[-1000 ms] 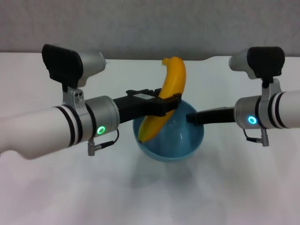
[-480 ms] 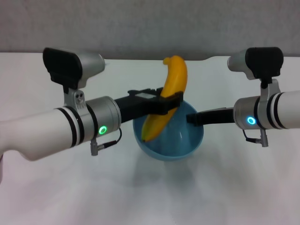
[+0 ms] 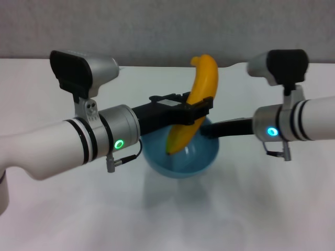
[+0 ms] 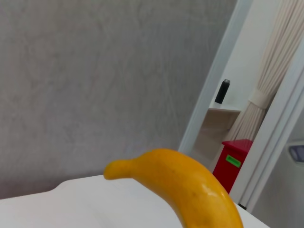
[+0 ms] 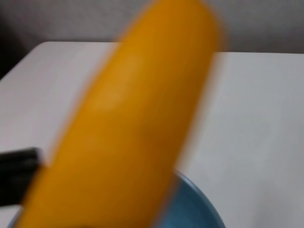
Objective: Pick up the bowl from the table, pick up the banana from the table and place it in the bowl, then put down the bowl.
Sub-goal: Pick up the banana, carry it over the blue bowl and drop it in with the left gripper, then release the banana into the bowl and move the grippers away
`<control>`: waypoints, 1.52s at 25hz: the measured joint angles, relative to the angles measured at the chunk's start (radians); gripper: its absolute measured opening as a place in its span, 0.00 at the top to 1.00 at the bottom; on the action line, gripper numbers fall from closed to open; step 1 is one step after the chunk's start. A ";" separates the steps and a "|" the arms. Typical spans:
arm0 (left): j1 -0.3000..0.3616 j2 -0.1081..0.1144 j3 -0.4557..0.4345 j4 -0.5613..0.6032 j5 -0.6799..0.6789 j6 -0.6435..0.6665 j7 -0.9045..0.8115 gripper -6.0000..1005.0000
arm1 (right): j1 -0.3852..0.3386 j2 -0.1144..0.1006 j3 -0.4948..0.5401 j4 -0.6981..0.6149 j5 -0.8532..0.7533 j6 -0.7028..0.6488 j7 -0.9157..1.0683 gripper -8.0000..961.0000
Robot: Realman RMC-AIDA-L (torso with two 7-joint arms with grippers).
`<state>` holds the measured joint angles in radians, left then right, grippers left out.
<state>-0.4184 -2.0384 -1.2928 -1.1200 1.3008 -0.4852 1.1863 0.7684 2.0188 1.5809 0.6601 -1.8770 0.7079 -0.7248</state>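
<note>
In the head view my left gripper (image 3: 192, 111) is shut on the yellow-orange banana (image 3: 194, 107), holding it nearly upright with its lower tip inside the light blue bowl (image 3: 180, 156). My right gripper (image 3: 209, 129) grips the bowl's right rim and holds the bowl above the white table (image 3: 272, 209). The banana also shows in the left wrist view (image 4: 185, 187) and fills the right wrist view (image 5: 123, 128), where the bowl's rim (image 5: 194, 209) shows below it.
The table's far edge has a notch (image 3: 233, 66) behind the bowl, with a grey wall beyond. In the left wrist view a red box (image 4: 232, 159) and a curtain stand off the table's far side.
Both arms have shifted: the banana has moved right and slightly up with my left gripper, and the bowl has moved left with my right gripper, so the banana's tip sits deeper over the bowl.
</note>
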 joint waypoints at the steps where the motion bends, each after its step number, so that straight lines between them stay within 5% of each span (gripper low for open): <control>1: 0.000 0.000 0.005 0.001 -0.005 0.001 0.009 0.48 | 0.004 0.000 -0.014 0.000 0.013 -0.002 -0.001 0.96; 9: 0.003 0.002 0.018 0.039 -0.024 0.004 0.056 0.48 | 0.011 -0.002 -0.061 0.002 0.048 -0.011 0.001 0.96; 23: 0.025 0.008 -0.057 0.073 -0.019 0.027 0.070 0.11 | -0.013 -0.009 -0.042 -0.052 0.041 -0.005 0.004 0.95; 26: 0.036 0.015 -0.113 0.071 -0.002 0.026 0.090 0.11 | -0.012 -0.014 -0.029 -0.079 0.038 -0.003 0.004 0.95; 33: 0.043 0.013 -0.245 0.089 0.290 0.096 0.112 0.11 | 0.020 -0.018 0.103 -0.107 -0.086 0.037 0.024 0.96; 37: 0.043 0.011 -0.247 0.086 0.427 0.138 0.066 0.11 | 0.106 -0.018 0.163 -0.145 -0.219 0.093 0.112 0.96; 38: 0.041 0.008 -0.236 0.088 0.549 0.188 0.025 0.11 | 0.137 -0.018 0.173 -0.164 -0.260 0.106 0.137 0.96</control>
<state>-0.3773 -2.0302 -1.5288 -1.0316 1.8499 -0.2977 1.2114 0.9057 2.0003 1.7540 0.4958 -2.1371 0.8134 -0.5882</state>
